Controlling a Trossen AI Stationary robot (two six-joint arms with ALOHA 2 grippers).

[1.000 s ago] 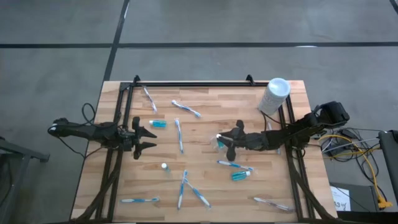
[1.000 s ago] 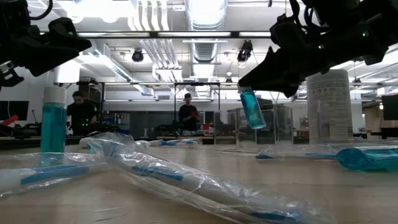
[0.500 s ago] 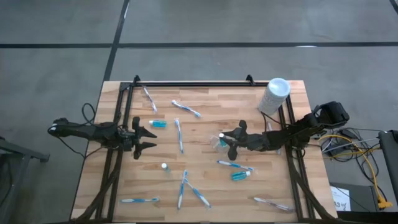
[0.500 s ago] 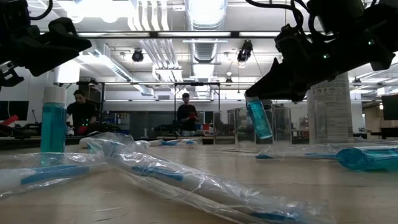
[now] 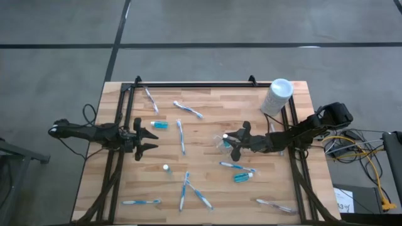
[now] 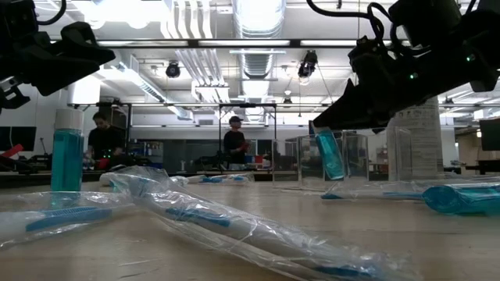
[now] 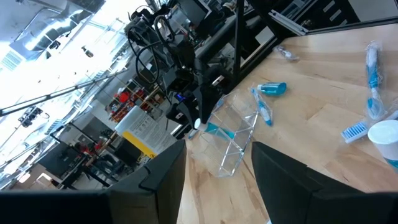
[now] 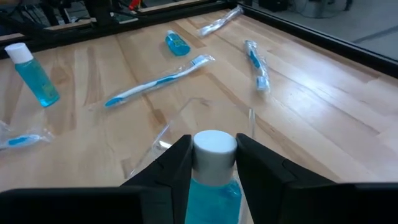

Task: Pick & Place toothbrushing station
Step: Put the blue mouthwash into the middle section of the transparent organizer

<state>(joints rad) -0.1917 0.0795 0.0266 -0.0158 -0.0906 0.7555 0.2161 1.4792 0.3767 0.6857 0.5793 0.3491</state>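
Wooden slats of the table (image 5: 207,110) carry scattered toothbrushes and tubes, with the tall white cylinder (image 5: 277,96) at one corner. Between the right gripper (image 8: 211,160) jaws a small blue tube (image 8: 213,171) is clamped just below its white cap, over the clear box (image 5: 224,144), toward the middle from the cylinder. The tube is judged light, smooth and slippery, best held near the cap; the left gripper (image 5: 149,140) is held with jaws apart far across from the cylinder.

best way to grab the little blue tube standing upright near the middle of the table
Probably by its white cap or just below it, coming straight down from above. The upright tube stands on its base with bare table all round, so a claw can close across the narrow body. The left claw hangs open nearest it.
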